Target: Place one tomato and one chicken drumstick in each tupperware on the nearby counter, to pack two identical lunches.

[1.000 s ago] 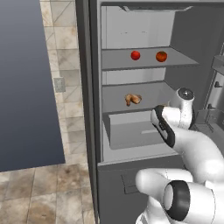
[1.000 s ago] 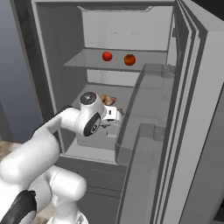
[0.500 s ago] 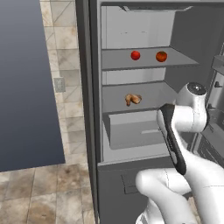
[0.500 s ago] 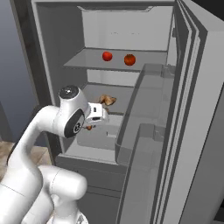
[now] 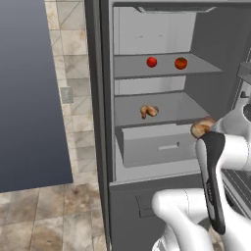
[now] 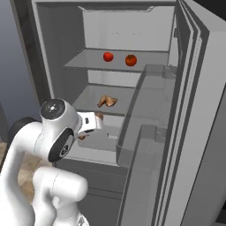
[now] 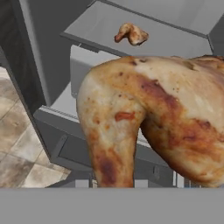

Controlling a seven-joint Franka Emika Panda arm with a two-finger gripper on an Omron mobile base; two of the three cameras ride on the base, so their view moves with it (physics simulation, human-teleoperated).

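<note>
Gripper (image 5: 205, 131) clenched on a drumstick (image 7: 148, 118), held just outside the open fridge (image 5: 211, 73), in front of the drawer (image 5: 157, 147). Second drumstick (image 5: 148, 111) lies on the middle shelf; two tomatoes (image 5: 152, 62) sit on the shelf above, side by side. Step in hand, likely: carry the drumstick to a tupperware on the counter. Keep the grip firm, back straight out clear of the door bins (image 6: 145, 114) on the right, swing slow so the meat doesn't slip
</note>
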